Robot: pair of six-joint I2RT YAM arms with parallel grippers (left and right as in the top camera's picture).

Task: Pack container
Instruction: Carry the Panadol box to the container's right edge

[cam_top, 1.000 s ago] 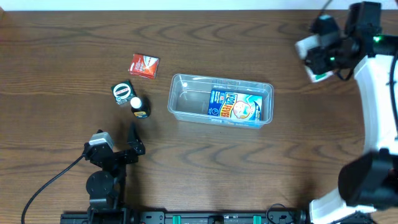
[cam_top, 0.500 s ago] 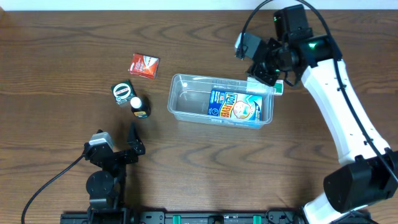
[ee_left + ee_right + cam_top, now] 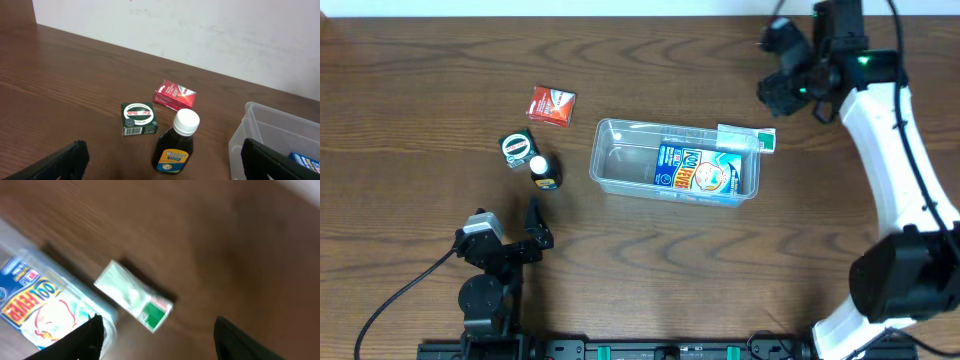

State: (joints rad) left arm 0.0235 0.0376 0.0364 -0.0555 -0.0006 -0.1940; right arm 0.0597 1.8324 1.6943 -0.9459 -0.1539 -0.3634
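Note:
The clear plastic container sits mid-table with a blue-and-white carton inside its right half. A white-and-green packet rests on the table just behind the container's far right corner; it also shows in the right wrist view, blurred. My right gripper is open and empty, up and to the right of that packet. My left gripper is open and empty near the front left. Ahead of it stand a dark syrup bottle, a green box and a red box.
The bottle, green box and red box lie left of the container. The container's left half holds nothing. The wall runs along the table's far edge.
My right gripper came in over the container's right corner with the white-and-green packet, let it go on the table beside the container, and has pulled back up and to the right. The left arm has not moved.

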